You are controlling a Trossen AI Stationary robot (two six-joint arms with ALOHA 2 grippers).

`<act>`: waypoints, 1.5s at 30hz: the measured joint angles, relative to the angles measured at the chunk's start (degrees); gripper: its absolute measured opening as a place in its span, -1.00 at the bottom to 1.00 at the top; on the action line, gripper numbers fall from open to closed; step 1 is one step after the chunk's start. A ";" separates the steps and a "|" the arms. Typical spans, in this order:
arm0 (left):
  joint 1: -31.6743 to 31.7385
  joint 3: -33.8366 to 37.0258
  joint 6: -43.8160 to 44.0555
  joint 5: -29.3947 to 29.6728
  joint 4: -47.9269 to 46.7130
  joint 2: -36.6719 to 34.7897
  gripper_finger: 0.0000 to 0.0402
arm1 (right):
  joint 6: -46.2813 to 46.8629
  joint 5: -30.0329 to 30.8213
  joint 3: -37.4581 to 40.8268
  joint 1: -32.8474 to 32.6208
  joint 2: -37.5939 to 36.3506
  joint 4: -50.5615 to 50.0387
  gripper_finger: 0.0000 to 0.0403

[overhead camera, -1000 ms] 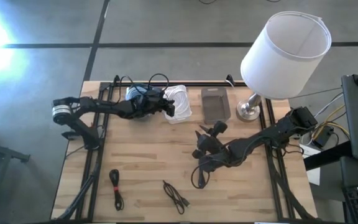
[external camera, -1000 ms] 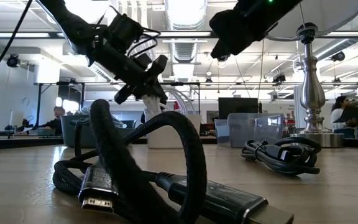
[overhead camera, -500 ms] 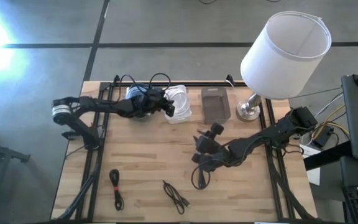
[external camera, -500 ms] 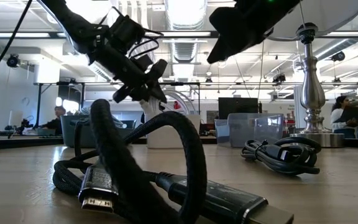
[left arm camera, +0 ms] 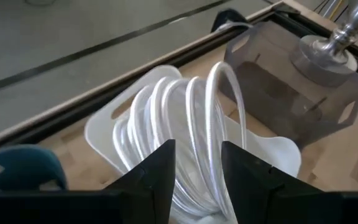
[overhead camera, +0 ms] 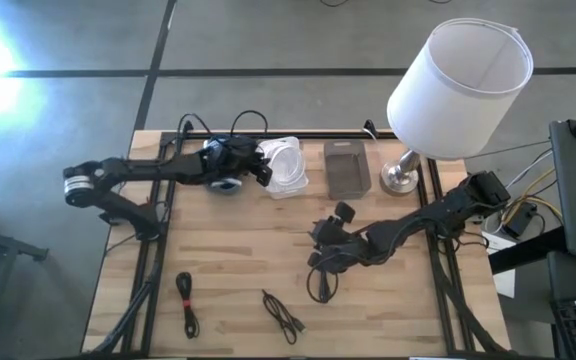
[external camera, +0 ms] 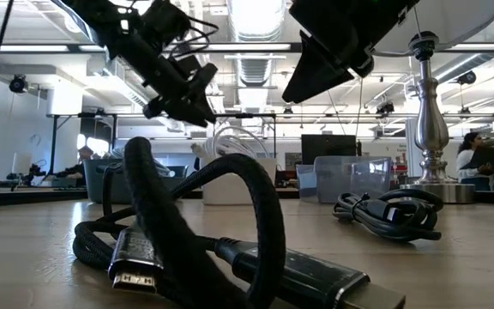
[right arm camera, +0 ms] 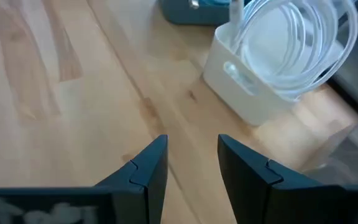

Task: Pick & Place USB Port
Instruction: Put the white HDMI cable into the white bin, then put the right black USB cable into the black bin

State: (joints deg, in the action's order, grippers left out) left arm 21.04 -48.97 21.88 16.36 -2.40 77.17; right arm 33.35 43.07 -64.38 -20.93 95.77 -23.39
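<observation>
A coil of white cable sits in a white bin at the table's far side. My left gripper hovers just left of that bin, open and empty; in its wrist view the gripper looks straight at the coil. My right gripper hangs open and empty over bare wood mid-table, and it faces the white bin. A black coiled cable lies on the table just near of it. Two more black cables lie by the near edge.
A smoky clear bin stands right of the white one, and a blue container lies under my left arm. A lamp with a white shade stands at the far right corner. People sit in the room beyond the table.
My left gripper has drawn back from over the white bin toward the table's left and risen; the white coil stays in the bin. My right gripper has moved a little toward the near edge and down, toward the black cable.
</observation>
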 joint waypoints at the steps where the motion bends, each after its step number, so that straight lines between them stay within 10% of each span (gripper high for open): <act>1: 0.00 0.00 -0.86 0.00 -0.37 -0.84 -0.34 | 1.00 -0.17 0.01 -0.01 0.00 -0.11 -0.32; 30: -2.43 0.50 -5.65 -0.39 -4.17 -4.97 -0.35 | 53.66 -18.27 10.26 -4.37 0.31 -0.03 -0.32; 45: -2.45 0.52 -5.65 -0.39 -4.32 -4.97 -0.35 | 54.88 -25.53 10.25 -3.08 5.57 3.31 -0.32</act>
State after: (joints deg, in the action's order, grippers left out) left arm 18.59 -48.45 16.23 15.97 -6.72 72.20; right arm 88.22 17.54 -54.13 -24.01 101.34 -20.07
